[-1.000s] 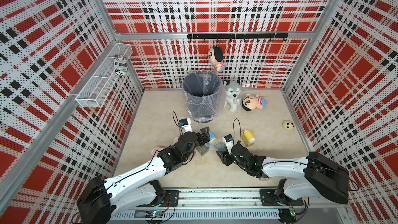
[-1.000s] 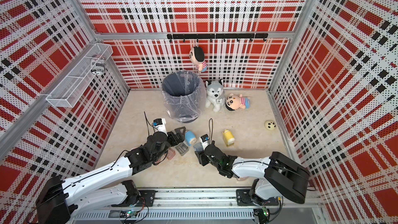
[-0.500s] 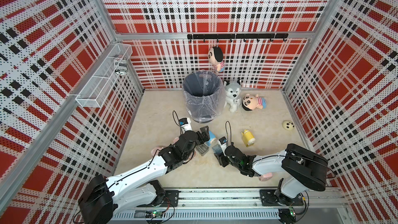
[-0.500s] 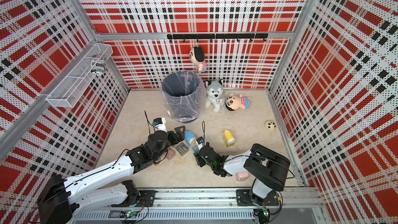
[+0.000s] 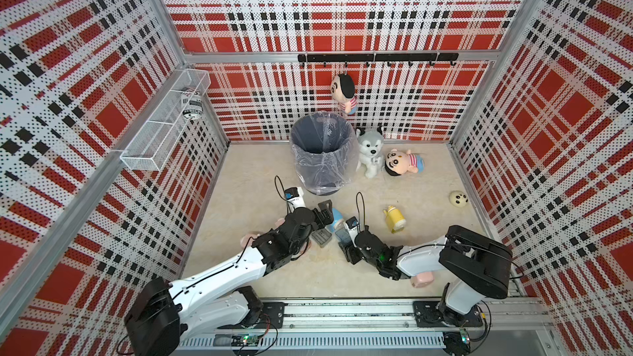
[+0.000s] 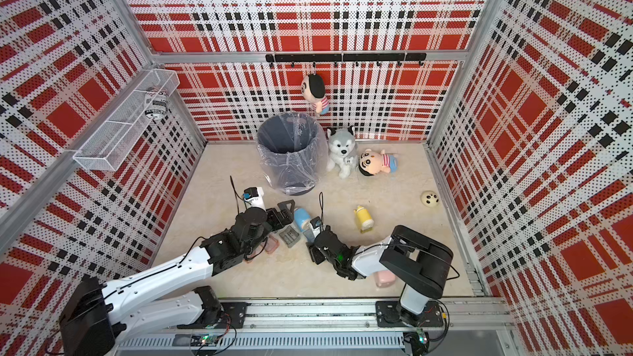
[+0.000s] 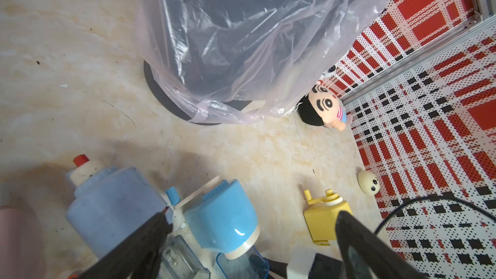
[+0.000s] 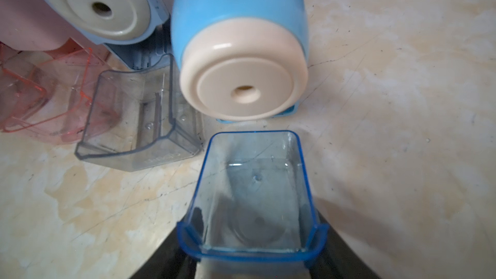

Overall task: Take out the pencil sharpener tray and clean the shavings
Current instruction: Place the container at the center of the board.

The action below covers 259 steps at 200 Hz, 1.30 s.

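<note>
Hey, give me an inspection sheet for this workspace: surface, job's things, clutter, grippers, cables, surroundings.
Surface: beige marbled table, a few small specks.
Job's things: blue tray out of the blue sharpener, no shavings seen inside; lined bin upright.
Clutter: grey tray, pink tray, yellow sharpener, panda ball, husky plush, doll.
Grippers: left gripper jaws wide open, holding nothing; right gripper jaws flank the blue tray, grip unclear.
Cables: left cable and right cable loop at the wrists.
Surroundings: plaid walls, wire basket, hook rail with hanging doll.
</note>
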Tool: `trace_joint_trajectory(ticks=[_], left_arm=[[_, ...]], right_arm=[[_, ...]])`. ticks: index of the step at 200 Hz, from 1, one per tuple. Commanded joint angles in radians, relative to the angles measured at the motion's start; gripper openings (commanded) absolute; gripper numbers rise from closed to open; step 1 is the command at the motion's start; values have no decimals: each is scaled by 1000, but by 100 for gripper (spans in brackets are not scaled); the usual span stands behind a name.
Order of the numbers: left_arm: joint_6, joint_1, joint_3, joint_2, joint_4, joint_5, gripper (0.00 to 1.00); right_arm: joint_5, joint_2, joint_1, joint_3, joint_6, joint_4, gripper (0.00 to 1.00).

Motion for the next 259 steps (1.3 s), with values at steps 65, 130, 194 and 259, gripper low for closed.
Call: trace_joint_trajectory(ticks=[65, 130, 194, 259], left_arm=[[-57, -47, 131, 52, -100, -56, 98], [-161, -117, 256, 114, -168, -133, 98], [-290, -165, 454, 360, -223, -60, 98], [-469, -225, 810, 732, -445, 117, 98]], right_arm=[[36, -150, 7, 12, 13, -139, 87], [271, -573, 3, 23, 86, -448, 100], [428, -801, -198, 106, 327, -865, 100], [396, -971, -478, 85, 399, -985, 100]])
